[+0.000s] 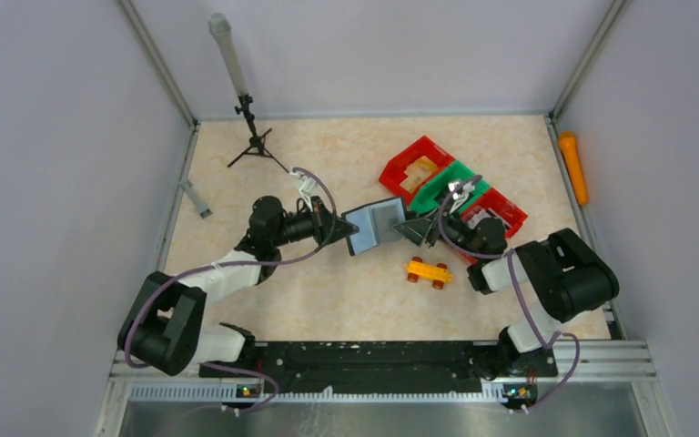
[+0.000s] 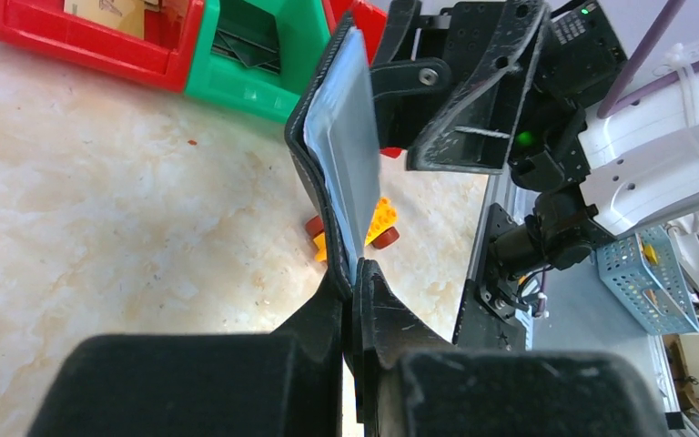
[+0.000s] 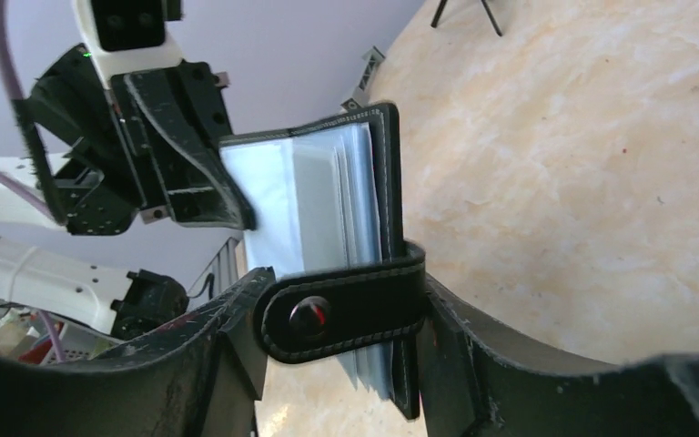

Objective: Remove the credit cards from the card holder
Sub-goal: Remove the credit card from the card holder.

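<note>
Card holder (image 1: 375,226) centre of top view, held above worktop (image 1: 328,300) between both grippers, opened, clear sleeves (image 3: 314,196) showing. Left gripper (image 1: 339,225) pinched tight on holder's left edge. Right gripper (image 3: 341,284) at right edge, jaws part-way wide, flanking strap (image 3: 355,308) and cover; real grip or not, cannot tell. Toy car (image 1: 428,271) on worktop, lower right of holder. Red bin (image 1: 416,164) and green bin (image 1: 450,182) upper right.
</note>
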You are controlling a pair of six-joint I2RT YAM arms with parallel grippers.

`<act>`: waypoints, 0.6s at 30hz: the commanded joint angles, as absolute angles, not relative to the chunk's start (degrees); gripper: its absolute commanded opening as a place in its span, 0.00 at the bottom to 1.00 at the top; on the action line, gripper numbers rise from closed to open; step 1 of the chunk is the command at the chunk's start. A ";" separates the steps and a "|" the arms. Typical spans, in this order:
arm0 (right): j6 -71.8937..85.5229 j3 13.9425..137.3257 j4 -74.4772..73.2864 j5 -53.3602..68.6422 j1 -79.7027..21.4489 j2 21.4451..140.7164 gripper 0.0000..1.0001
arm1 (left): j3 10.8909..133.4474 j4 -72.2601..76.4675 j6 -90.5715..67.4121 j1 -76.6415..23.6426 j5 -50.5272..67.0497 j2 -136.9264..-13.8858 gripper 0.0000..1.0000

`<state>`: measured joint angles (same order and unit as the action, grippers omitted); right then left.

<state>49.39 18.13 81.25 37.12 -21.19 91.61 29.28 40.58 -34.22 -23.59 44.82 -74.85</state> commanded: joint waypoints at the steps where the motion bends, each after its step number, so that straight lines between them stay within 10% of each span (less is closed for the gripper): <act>1: 50.82 17.77 89.73 39.50 -20.53 91.50 0.51 | 30.70 43.35 -33.81 -23.54 45.72 -76.28 0.00; 18: 51.03 18.26 90.61 41.73 -20.31 91.86 0.35 | 32.45 36.19 -29.71 -23.47 41.53 -77.56 0.00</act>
